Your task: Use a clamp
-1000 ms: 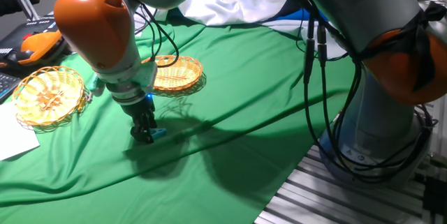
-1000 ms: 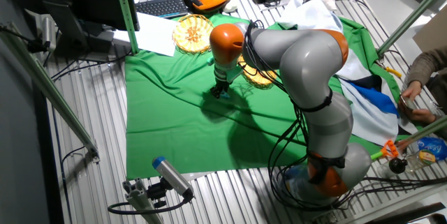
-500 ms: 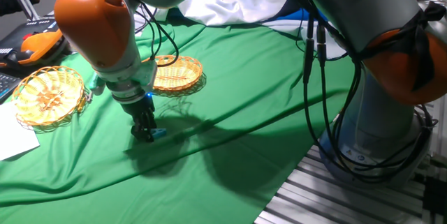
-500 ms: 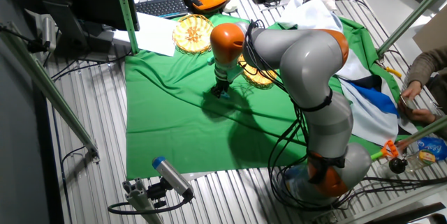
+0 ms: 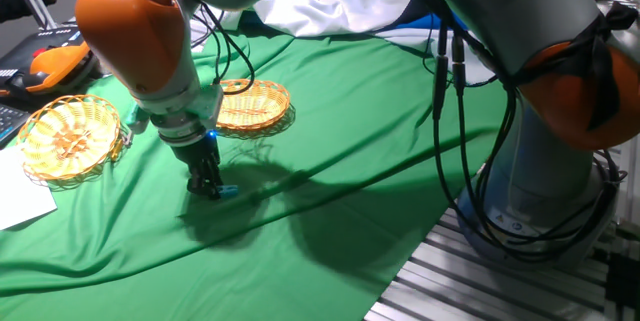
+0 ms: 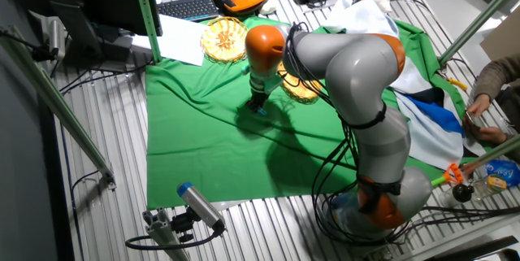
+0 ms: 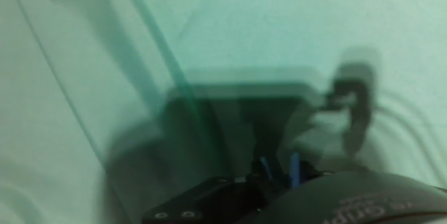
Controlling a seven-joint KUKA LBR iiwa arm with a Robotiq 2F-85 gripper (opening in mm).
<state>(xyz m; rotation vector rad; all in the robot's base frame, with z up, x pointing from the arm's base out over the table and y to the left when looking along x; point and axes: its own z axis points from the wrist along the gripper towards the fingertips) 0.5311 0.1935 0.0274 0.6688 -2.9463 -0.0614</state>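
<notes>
Green cloth (image 5: 330, 141) covers the table, carrying two wicker baskets (image 5: 68, 138), seemingly a clamp (image 5: 228, 191)

Both fixed views are bright and sharp; the hand view is dim, blurred and green-washed.

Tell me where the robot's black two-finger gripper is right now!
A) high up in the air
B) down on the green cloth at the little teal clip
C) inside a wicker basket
B: the black two-finger gripper reaches down to the green cloth, with the little teal clip at its tips.
</notes>
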